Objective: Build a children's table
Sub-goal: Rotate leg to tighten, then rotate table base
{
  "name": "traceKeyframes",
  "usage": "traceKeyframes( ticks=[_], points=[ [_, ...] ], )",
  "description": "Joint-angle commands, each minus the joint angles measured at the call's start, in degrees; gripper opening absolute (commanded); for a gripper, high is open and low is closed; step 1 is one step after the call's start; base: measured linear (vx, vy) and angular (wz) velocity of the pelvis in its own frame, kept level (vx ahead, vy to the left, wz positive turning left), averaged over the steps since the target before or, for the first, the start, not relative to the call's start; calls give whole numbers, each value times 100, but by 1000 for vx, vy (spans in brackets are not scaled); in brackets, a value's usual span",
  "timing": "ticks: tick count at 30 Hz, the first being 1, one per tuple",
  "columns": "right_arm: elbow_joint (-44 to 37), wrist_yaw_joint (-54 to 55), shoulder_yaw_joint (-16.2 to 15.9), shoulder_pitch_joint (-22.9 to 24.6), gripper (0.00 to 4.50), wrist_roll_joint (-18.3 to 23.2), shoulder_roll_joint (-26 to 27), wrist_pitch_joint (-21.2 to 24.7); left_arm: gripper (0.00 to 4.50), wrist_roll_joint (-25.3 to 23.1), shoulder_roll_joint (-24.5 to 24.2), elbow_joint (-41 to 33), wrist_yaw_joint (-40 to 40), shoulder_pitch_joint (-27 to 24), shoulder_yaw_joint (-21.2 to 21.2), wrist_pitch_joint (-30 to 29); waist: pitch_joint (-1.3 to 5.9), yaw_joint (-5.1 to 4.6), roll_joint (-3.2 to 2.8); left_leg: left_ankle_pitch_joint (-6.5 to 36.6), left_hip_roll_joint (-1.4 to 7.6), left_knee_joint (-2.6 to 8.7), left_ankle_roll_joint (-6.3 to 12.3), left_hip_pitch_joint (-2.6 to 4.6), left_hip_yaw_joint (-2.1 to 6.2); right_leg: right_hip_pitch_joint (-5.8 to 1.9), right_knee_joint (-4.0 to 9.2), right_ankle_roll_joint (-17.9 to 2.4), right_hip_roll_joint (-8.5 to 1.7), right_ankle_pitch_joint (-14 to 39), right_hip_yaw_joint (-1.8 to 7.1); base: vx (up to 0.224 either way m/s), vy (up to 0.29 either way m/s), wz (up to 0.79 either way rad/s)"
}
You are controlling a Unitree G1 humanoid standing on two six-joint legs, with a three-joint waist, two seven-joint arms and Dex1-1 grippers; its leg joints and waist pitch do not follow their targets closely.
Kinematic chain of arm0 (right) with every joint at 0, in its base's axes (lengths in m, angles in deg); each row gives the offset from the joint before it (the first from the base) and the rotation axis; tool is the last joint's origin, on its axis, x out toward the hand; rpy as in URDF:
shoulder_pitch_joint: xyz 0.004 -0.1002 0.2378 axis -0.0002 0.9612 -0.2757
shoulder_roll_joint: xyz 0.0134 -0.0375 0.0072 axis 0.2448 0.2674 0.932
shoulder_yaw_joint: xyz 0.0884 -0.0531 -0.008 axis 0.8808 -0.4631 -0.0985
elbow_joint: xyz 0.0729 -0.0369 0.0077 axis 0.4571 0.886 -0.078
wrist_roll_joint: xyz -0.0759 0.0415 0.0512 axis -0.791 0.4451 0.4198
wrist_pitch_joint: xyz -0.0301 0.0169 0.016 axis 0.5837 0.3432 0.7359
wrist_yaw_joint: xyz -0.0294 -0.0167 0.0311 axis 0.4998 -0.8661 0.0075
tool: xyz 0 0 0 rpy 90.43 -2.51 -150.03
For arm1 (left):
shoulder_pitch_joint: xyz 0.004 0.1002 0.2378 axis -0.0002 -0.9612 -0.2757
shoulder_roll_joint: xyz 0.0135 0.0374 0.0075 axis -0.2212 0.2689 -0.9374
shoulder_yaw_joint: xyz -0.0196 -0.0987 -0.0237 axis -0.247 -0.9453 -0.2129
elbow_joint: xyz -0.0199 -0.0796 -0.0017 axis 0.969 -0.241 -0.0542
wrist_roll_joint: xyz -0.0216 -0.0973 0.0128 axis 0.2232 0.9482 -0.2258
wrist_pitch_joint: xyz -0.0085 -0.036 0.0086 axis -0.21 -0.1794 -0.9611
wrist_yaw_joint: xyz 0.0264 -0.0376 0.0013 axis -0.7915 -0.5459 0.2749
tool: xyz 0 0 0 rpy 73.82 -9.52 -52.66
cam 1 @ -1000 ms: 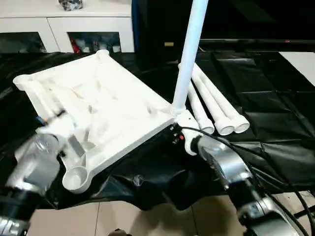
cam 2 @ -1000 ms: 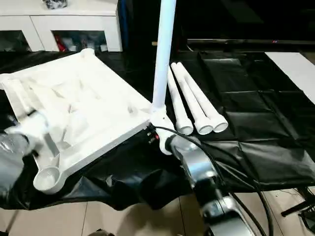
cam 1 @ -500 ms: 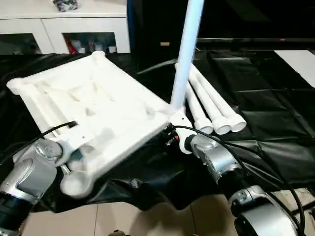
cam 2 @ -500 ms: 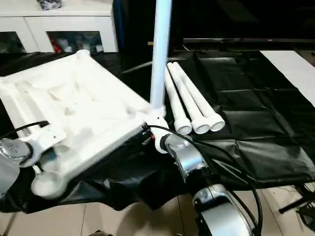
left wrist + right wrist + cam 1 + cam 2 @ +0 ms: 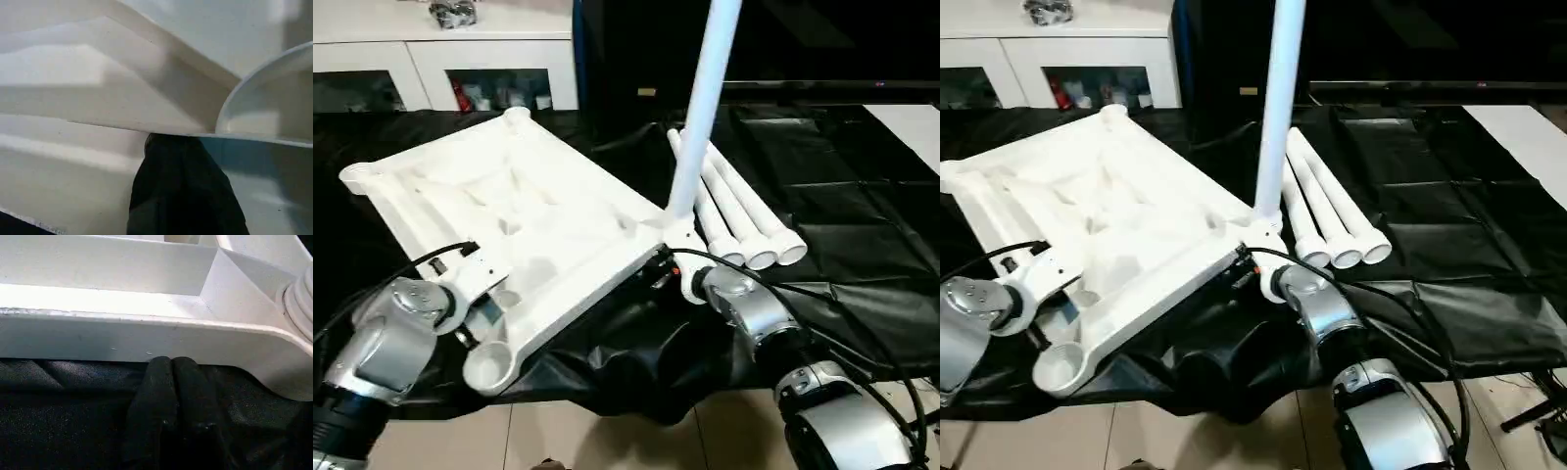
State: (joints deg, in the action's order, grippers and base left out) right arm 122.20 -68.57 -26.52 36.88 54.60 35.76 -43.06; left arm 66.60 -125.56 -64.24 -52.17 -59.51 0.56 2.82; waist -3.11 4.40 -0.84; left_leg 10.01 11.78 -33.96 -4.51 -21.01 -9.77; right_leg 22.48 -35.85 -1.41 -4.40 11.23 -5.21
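1. Top (image 5: 509, 211) lies underside-up on the black sheet (image 5: 862, 235); one leg (image 5: 705, 98) stands in its corner socket, three legs (image 5: 744, 215) lie beside.
2. Left end effector (image 5: 183, 191) pressed together at the rim; right end effector (image 5: 171, 382) pressed together, empty, under the edge.
3. Next: fetch a spare leg, seat it in the near socket (image 5: 489, 364).

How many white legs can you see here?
4. One leg stands upright in the tabletop's near right corner socket. Three more lie side by side on the black cloth just right of it.
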Motion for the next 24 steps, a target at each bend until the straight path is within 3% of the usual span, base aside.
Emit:
traceKeyframes(
  ticks=[1, 7, 11, 14, 17, 22, 24],
  points=[
    [32, -23, -166, -229, 3, -61, 184, -169, 0, 525, 492, -363, -477, 112, 694, 751, 355, -36, -107, 1599, 131, 416, -77, 94, 49, -208, 468, -1193, -362, 1244, 331, 0, 0, 0],
    [-648, -408, 106, -137, 18, 380, 258, -216, 0, 295, 277, -120, -348, 141, 568, 831, 361, 11, -83, 1566, 133, 422, -20, 66, 59, -231, 472, -1093, -376, 1339, 335, 0, 0, 0],
    [-1315, -633, 65, -68, 55, 396, 28, -7, 0, 229, 144, 39, -285, 173, 419, 873, 395, 17, -67, 1086, 125, 391, 83, 27, 48, -243, 401, -1140, -344, 759, 327, 0, 0, 0],
    [-2461, -1388, 37, 146, 74, 700, -443, 407, 0, 294, 73, 48, -374, 163, 323, 876, 393, 44, -69, 1007, 134, 383, 159, 33, 41, -246, 388, -1112, -336, 609, 329, 0, 0, 0],
    [-3043, -1771, 26, 282, 90, 819, -746, 522, 0, 329, 79, 7, -392, 146, 301, 849, 390, 61, -65, 990, 142, 383, 202, 41, 38, -241, 396, -1063, -337, 599, 330, 0, 0, 0],
    [-3564, -2285, 45, 387, 90, 1012, -1138, 838, 0, 309, 39, 9, -451, 132, 366, 849, 373, 111, -79, 1150, 151, 398, 131, 68, 36, -217, 424, -1101, -332, 797, 337, 0, 0, 0],
    [-3634, -2343, 44, 424, 90, 960, -1248, 866, 0, 296, 42, 29, -465, 120, 378, 870, 371, 109, -48, 1200, 135, 402, 80, 42, 36, -238, 437, -1064, -346, 924, 337, 0, 0, 0]
  ],
)
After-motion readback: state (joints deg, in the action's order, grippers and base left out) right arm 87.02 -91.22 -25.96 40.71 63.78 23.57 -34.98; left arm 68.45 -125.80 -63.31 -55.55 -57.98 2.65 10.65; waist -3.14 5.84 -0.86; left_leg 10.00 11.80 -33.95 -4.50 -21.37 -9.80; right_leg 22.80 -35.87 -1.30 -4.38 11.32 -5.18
